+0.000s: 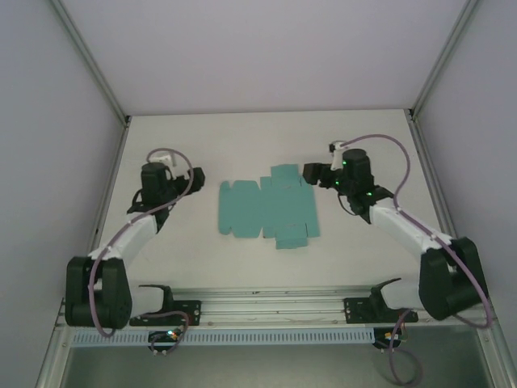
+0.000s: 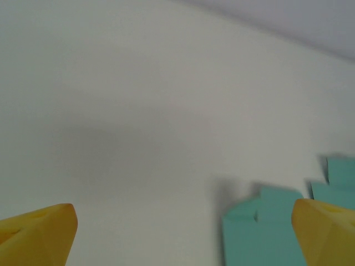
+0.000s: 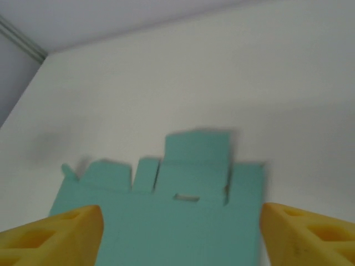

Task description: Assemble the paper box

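Note:
The paper box (image 1: 266, 208) lies as a flat teal die-cut sheet with flaps in the middle of the white table. My right gripper (image 1: 317, 174) hovers at the sheet's right end. In the right wrist view the sheet (image 3: 194, 183) spreads below and between the yellow fingertips (image 3: 77, 227), and the right gripper (image 3: 182, 219) stands open, holding nothing. My left gripper (image 1: 161, 184) sits left of the sheet, apart from it. The left gripper (image 2: 183, 221) is wide open over bare table, and a corner of the sheet (image 2: 260, 233) shows by its right fingertip (image 2: 321, 227).
The table (image 1: 242, 137) is boxed in by grey walls at the back and both sides. A metal rail (image 1: 275, 311) carrying the arm bases runs along the near edge. Bare surface surrounds the sheet on all sides.

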